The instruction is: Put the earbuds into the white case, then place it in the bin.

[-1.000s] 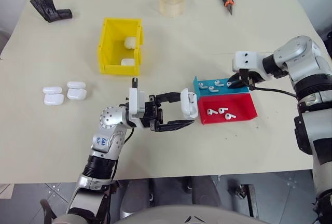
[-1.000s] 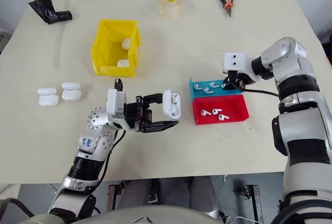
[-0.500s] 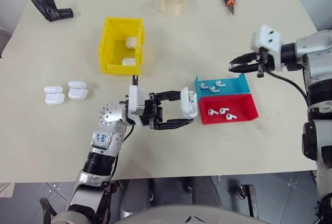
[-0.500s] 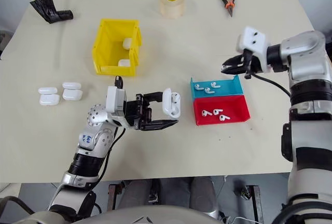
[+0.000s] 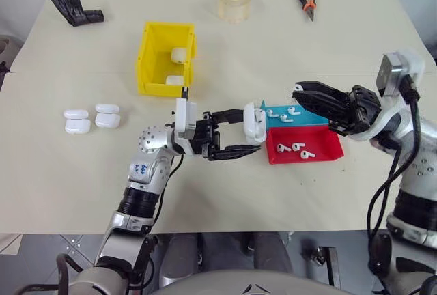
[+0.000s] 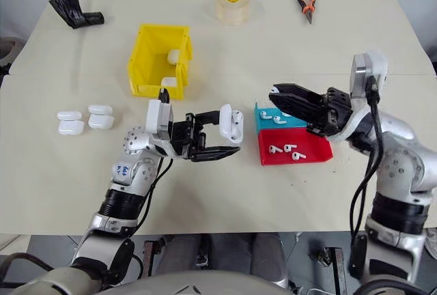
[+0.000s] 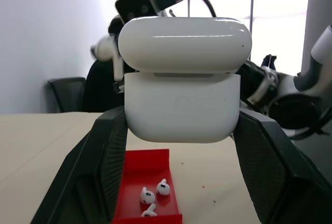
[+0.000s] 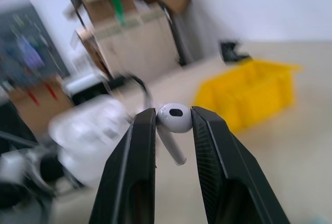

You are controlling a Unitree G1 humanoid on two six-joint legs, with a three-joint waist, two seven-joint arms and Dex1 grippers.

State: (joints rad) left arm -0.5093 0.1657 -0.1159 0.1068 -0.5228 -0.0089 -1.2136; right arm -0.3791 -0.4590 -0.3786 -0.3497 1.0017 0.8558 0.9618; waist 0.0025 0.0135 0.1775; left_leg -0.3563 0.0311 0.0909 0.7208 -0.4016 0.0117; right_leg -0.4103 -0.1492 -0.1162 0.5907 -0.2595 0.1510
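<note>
My left gripper (image 5: 251, 130) is shut on the white case (image 5: 254, 121), holding it above the table with its hinged lid open (image 7: 181, 94). Just to its right, my right gripper (image 5: 298, 90) is shut on one earbud (image 8: 174, 118), pinched by its head with the stem hanging down. The tip points toward the case, a short gap away. More earbuds lie in the blue tray (image 5: 311, 117) and the red tray (image 5: 321, 153) below both grippers. The yellow bin (image 5: 146, 63) stands to the far left of the case, with two white cases inside.
Two spare white cases (image 5: 90, 117) lie at the table's left. A tape roll (image 5: 234, 3), orange-handled pliers (image 5: 307, 0) and a black object (image 5: 76, 9) sit along the far edge. My right arm's cable hangs near the table's right edge.
My right gripper lifted from the blue tray with an earbud, then swung back and left to point at the case. The left gripper stayed put holding the case. The camera view shifted slightly.
</note>
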